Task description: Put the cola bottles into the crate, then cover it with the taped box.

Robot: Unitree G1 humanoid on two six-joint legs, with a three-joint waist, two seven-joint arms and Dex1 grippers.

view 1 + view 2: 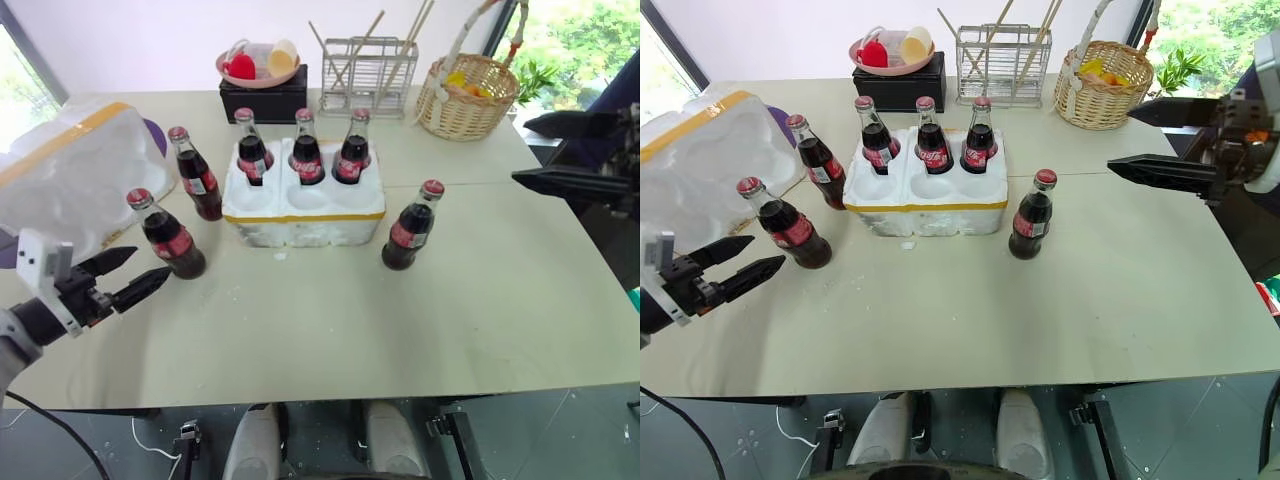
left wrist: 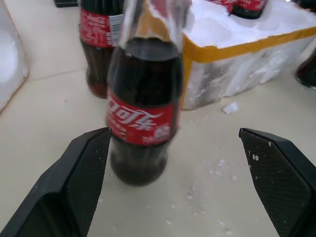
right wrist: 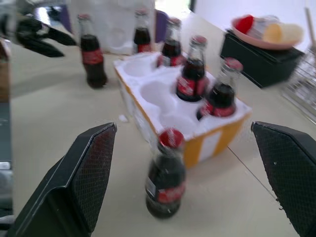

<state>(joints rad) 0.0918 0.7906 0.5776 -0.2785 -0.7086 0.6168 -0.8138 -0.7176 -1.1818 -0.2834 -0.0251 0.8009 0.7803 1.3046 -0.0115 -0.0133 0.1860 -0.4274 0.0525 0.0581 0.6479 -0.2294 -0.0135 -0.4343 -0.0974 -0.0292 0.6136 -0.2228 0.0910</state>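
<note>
Grainy white foam crate (image 1: 300, 215); three glossy glass cola bottles (image 1: 305, 150) seated

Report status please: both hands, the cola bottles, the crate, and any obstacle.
Left hand open, nearest cola bottle just ahead. Right hand open, raised, empty. Crate: three bottles in back wells, three on table. No obstacle seen.

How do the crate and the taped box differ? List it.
The crate is low, with a thin yellow band around its rim; the taped box stands taller, with a wide orange-yellow band. The crate sits at the table's middle holding three cola bottles in its back wells; the taped box sits at the left edge, holding none. Both are white foam.
</note>
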